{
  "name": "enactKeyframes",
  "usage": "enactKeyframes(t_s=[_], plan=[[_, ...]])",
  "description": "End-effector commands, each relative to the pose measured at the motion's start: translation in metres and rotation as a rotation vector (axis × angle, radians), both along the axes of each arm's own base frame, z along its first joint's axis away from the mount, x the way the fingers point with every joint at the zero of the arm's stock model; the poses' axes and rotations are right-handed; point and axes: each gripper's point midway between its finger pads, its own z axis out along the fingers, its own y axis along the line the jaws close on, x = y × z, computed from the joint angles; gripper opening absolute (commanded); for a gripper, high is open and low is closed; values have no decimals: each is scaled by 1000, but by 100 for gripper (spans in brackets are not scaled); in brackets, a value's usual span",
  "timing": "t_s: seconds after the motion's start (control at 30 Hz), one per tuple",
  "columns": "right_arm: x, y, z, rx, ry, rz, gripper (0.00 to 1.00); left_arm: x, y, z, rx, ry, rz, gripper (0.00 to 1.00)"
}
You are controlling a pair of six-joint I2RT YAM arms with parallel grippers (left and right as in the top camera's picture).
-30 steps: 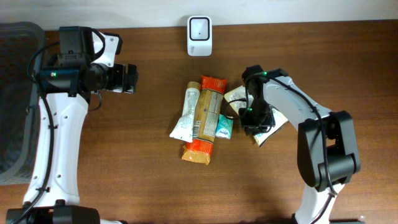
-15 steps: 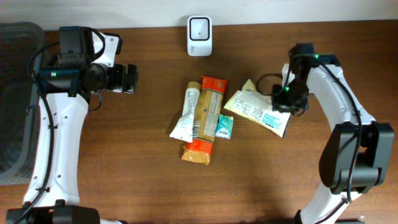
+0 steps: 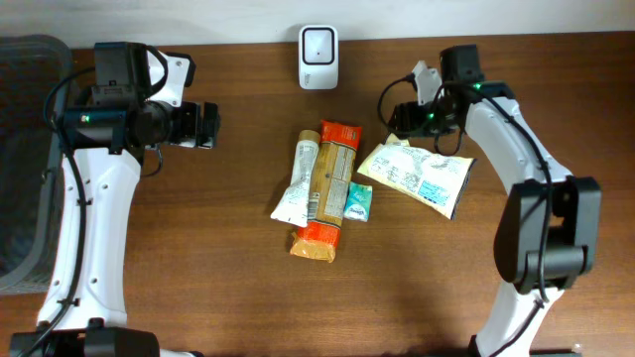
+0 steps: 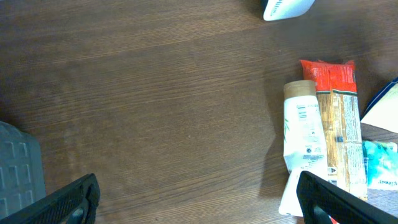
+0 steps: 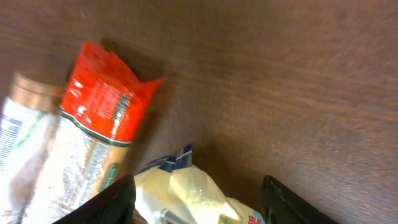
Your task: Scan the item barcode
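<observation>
From overhead, the cream pouch [image 3: 415, 174] lies flat on the brown table [image 3: 198, 258], at about five o'clock from the right pincer [image 3: 397, 119] and just beside it. The pincer is over the pouch's upper corner, and I cannot tell from here whether they touch. The white scanner [image 3: 318, 44] stands at ten o'clock from that pincer, well apart from the pouch. At nine o'clock from the pouch lie a teal sachet [image 3: 359, 201], an orange packet [image 3: 327, 188] and a white tube [image 3: 298, 180], side by side. The left pincer [image 3: 208, 126] hangs far off at nine o'clock, near a grey basket [image 3: 20, 159].

In the left wrist view its fingers [image 4: 68, 202] are spread wide and hold nothing. Only a pale edge of the pouch shows, at three o'clock on the frame's border.

In the right wrist view the fingers [image 5: 112, 202] stand apart, pinching nothing. The pouch's crumpled top sits between them at six o'clock. The orange packet is at nine o'clock.
</observation>
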Motion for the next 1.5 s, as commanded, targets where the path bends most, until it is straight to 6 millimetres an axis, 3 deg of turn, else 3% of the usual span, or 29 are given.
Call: enactKeyframes(t_s=[0.0,0.07,0.2,0.23,0.3,0.33,0.4,0.5,0.53,0.6,0.63,0.7,0.77,0.83,0.9,1.03,1.13,1.17,1.2,1.23,1.3,1.37,1.47], plan=[[-2,9,-16,27,34,43,63,1,2,8,8,-22,-5,99],[-2,9,-17,32,36,44,55,1,2,8,8,-23,-5,99],[-2,9,-10,35,25,39,5,1,2,8,8,-23,-5,99],[-1,9,-1,37,6,40,4,1,2,8,8,-22,-5,99],[-2,9,31,41,-46,42,4,1,2,8,8,-23,-5,99],[-6,9,71,43,-108,43,4,1,2,8,8,-22,-5,99],[-17,5,122,41,-182,15,4,1,2,8,8,-23,-5,99],[-44,-11,172,-12,-249,-71,4,1,2,8,8,-23,-5,99],[-59,-34,172,-87,-191,-218,4,1,2,8,8,-22,-5,99],[-77,-61,149,-236,-83,-355,4,1,2,8,8,-22,-5,99],[-89,-65,137,-288,-21,-371,4,1,2,8,8,-23,-5,99],[-110,-53,137,-268,58,-388,4,1,2,8,8,-22,-5,99],[-111,-46,148,-268,27,-370,4,1,2,8,8,-22,-5,99],[-129,-24,147,-159,119,-307,4,1,2,8,8,-23,-5,99],[-133,-39,139,-246,143,-349,4,1,2,8,8,-23,-5,99],[-127,-22,79,-265,275,-99,4,1,2,8,8,-23,-5,99],[-112,-6,35,-215,354,-20,4,1,2,8,8,-23,-5,99],[-110,-2,28,-196,362,14,13,1,2,8,8,-23,-5,99],[-110,3,25,-180,361,50,62,1,2,8,8,-23,-5,99],[-109,3,25,-180,351,75,88,1,2,8,8,-23,-5,99],[-105,-2,28,-179,335,81,100,1,2,8,8,-23,-5,99],[-104,-13,39,-111,345,37,99,1,2,8,8,-23,-5,99],[-110,-36,96,15,257,-69,99,1,2,8,8,-23,-5,99]])
